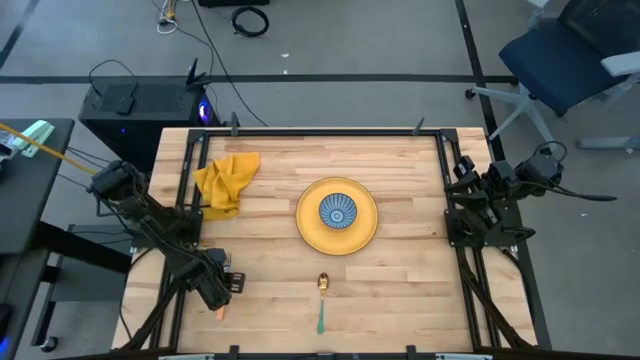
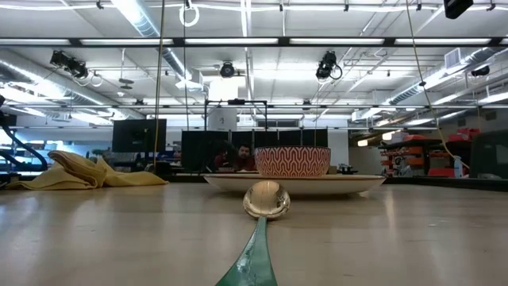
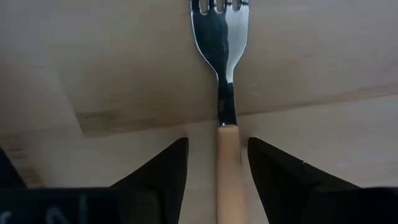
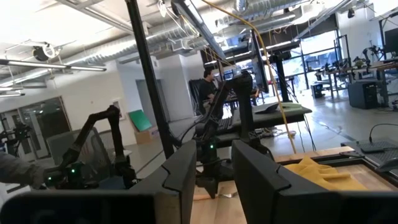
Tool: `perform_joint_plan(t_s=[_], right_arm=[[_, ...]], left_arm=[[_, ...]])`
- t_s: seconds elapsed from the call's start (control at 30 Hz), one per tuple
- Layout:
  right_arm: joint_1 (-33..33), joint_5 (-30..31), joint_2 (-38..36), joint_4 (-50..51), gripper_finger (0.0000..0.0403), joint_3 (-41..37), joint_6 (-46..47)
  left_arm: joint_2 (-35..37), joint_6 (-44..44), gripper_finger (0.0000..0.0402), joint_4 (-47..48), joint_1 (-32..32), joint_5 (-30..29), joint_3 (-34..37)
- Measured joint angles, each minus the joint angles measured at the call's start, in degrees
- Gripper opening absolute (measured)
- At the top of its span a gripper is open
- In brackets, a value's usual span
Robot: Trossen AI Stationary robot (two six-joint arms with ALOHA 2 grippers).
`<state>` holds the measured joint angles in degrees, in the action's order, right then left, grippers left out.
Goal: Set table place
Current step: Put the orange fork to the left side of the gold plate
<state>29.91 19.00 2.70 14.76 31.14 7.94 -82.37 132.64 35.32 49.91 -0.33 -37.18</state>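
Note:
A fork (image 3: 227, 93) with a light wooden handle (image 3: 229, 174) lies flat on the wooden table (image 1: 400, 290), near its front left; in the high view only the handle end (image 1: 220, 313) and the tines show. My left gripper (image 3: 217, 142) is low over the fork (image 1: 218, 298). It is open, with one finger on each side of the handle and a gap on both sides. My right gripper (image 4: 214, 155) is open and empty at the table's right edge (image 1: 465, 188).
A yellow plate (image 1: 362, 238) holding a blue patterned bowl (image 1: 337, 211) sits mid-table. A spoon with a green handle (image 1: 322, 300) lies in front of it, near the front edge. A crumpled yellow napkin (image 1: 228, 182) lies at the far left.

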Motion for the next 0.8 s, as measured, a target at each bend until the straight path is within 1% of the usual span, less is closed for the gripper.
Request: perform_joint_plan(t_s=[0.13,0.23,0.53,0.67,0.8], right_arm=[[0.00,0.01,0.00,0.00,0.0110,0.00,0.00],[0.00,0.01,0.00,0.01,0.0110,0.00,0.00],[-0.01,0.00,0.00,0.01,0.0110,0.00,0.00],[0.00,0.01,0.00,0.01,0.0110,0.00,-0.01],[-0.01,0.01,0.00,0.00,0.0110,0.00,0.00]], left_arm=[[-0.02,-0.02,0.0165,0.19,-0.37,0.36,0.04],[-0.02,-0.13,0.0146,0.36,-0.35,0.38,0.08],[-0.02,-0.44,0.0049,0.38,-0.31,0.69,0.10],[0.07,-0.55,0.0047,0.05,-0.31,0.52,0.03],[-0.11,-0.49,0.0047,-1.13,-0.61,-0.76,-2.01]])
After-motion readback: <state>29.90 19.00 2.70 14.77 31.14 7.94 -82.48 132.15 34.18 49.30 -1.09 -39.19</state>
